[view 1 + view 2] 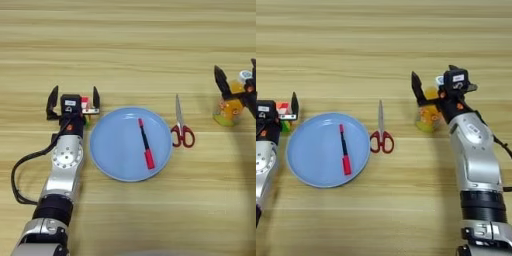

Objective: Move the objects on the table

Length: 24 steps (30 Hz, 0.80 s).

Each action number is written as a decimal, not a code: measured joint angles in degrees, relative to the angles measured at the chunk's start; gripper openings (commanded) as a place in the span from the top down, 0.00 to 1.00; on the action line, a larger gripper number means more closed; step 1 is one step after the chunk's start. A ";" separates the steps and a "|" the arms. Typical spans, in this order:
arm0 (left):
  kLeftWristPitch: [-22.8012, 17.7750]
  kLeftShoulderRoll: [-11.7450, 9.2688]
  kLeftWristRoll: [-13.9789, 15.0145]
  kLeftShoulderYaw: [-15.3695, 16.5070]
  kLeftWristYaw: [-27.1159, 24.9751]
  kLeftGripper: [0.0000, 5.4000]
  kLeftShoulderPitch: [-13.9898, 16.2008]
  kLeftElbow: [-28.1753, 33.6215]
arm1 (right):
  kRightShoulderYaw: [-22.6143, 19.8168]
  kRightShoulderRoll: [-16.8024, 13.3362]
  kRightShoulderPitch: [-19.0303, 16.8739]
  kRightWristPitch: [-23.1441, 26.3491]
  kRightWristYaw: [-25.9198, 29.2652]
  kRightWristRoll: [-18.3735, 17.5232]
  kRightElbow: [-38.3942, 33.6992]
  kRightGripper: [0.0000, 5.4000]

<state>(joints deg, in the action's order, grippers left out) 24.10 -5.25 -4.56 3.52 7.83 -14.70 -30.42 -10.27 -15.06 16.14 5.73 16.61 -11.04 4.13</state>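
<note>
Orange juice bottle (428, 118), white cap, upright; right pincer (432, 86) straddling it

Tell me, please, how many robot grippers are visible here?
2. The left gripper is open just left of the blue plate. The right gripper is open around the juice bottle, right of the scissors.

A round light-blue plate (112, 160) lies flat. A red-and-black pen (146, 143) rests inside it, angled slightly off vertical, black part toward the far rim, red part nearer.
</note>
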 measured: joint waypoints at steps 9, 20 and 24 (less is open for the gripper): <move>0.07 -0.03 0.00 0.03 -0.01 0.00 -0.19 -0.25 | -0.51 0.03 0.53 -0.02 -0.83 -0.03 4.77 0.00; 1.37 -0.06 -0.11 -0.38 -0.15 0.00 -0.25 -0.68 | -0.35 0.40 0.99 0.40 -0.12 -1.25 7.35 0.03; 1.43 -0.09 -0.12 -0.40 -0.10 0.00 -0.26 -0.73 | -0.27 0.42 1.19 0.45 0.00 -1.37 7.51 0.10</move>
<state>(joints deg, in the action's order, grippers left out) 25.53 -5.34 -4.68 3.13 7.73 -14.96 -31.15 -10.55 -14.64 17.33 6.17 16.61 -12.41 11.64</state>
